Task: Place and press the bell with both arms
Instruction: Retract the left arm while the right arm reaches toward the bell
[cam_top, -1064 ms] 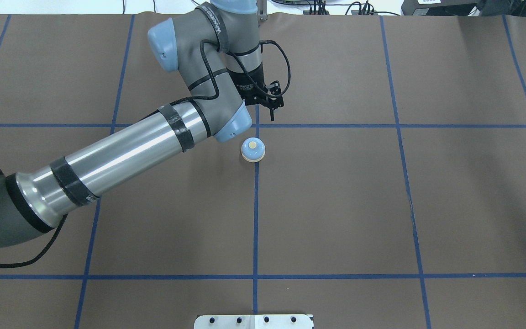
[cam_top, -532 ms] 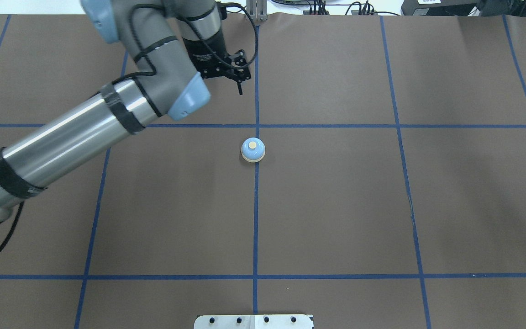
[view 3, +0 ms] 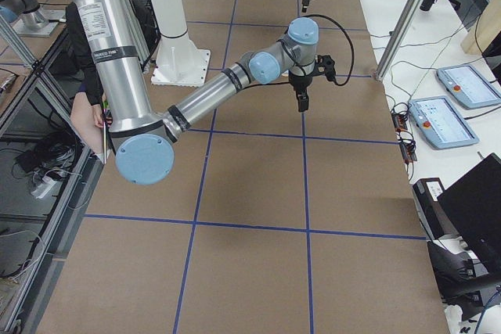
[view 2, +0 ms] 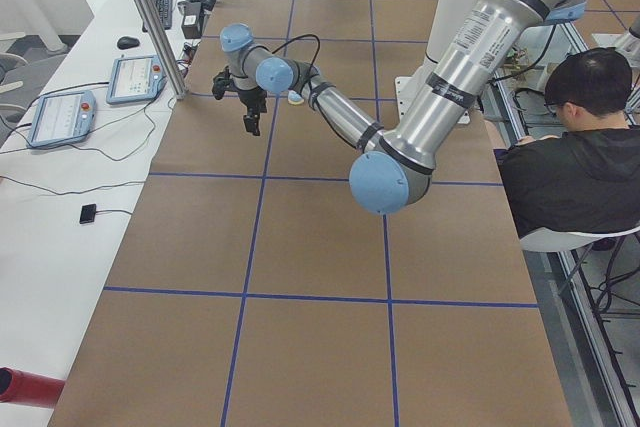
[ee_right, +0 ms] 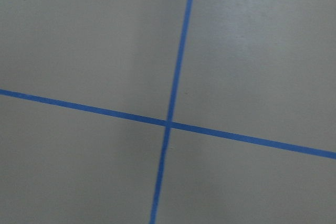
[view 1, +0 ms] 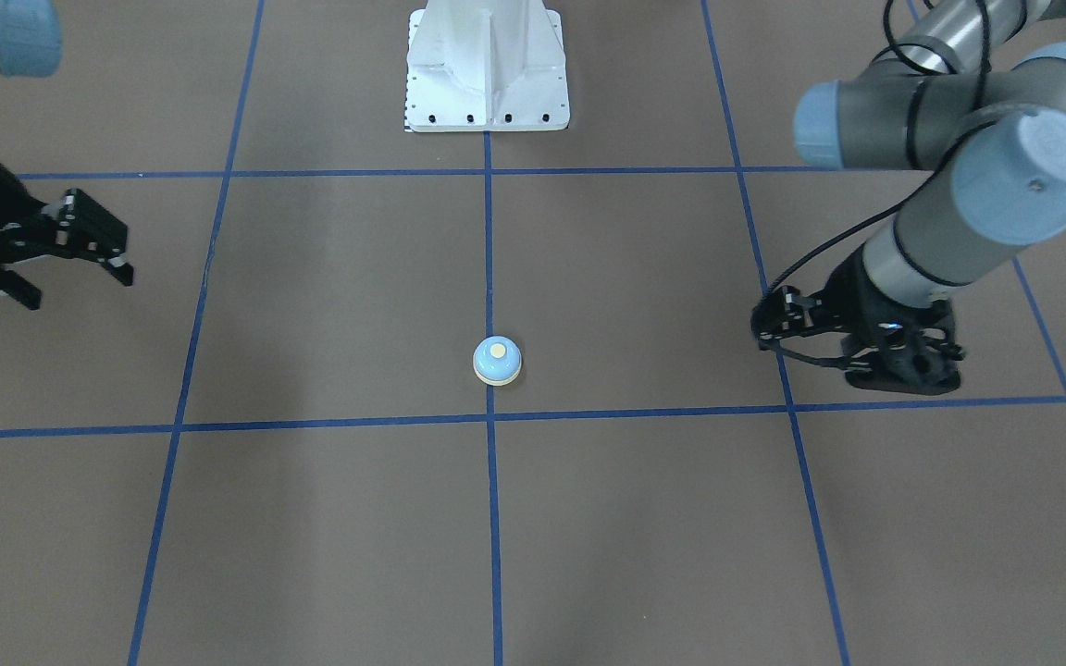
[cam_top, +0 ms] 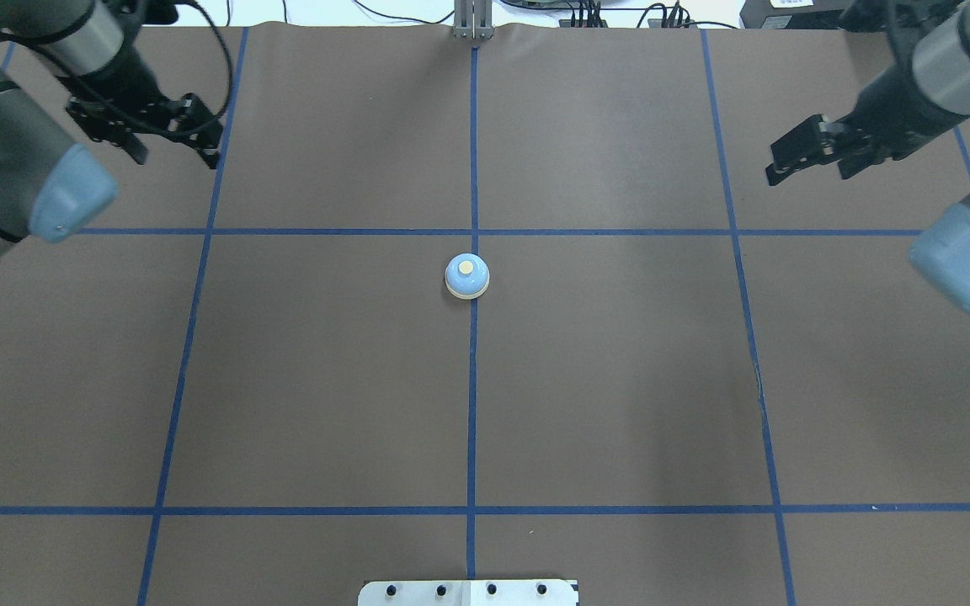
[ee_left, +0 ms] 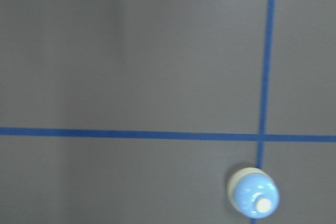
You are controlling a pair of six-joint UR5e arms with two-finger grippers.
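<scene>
The light-blue bell [cam_top: 466,276] stands upright on the brown table just left of the centre tape line, with nothing touching it. It also shows in the front view [view 1: 497,360] and low in the left wrist view [ee_left: 254,195]. My left gripper [cam_top: 178,160] is open and empty, far to the bell's left at the back of the table. My right gripper [cam_top: 809,175] is open and empty, far to the bell's right; in the front view it [view 1: 75,287] sits at the left edge. The right wrist view shows only table and tape.
The white pedestal base [view 1: 487,83] stands at the robot's side of the table. Blue tape lines [cam_top: 472,421] divide the brown mat into squares. A seated person [view 2: 575,147] and side tables with control tablets [view 2: 60,117] are beside the table.
My left arm has swung away from beside the bell to the far left back. My right gripper has come further in from the right edge. The bell has not moved.
</scene>
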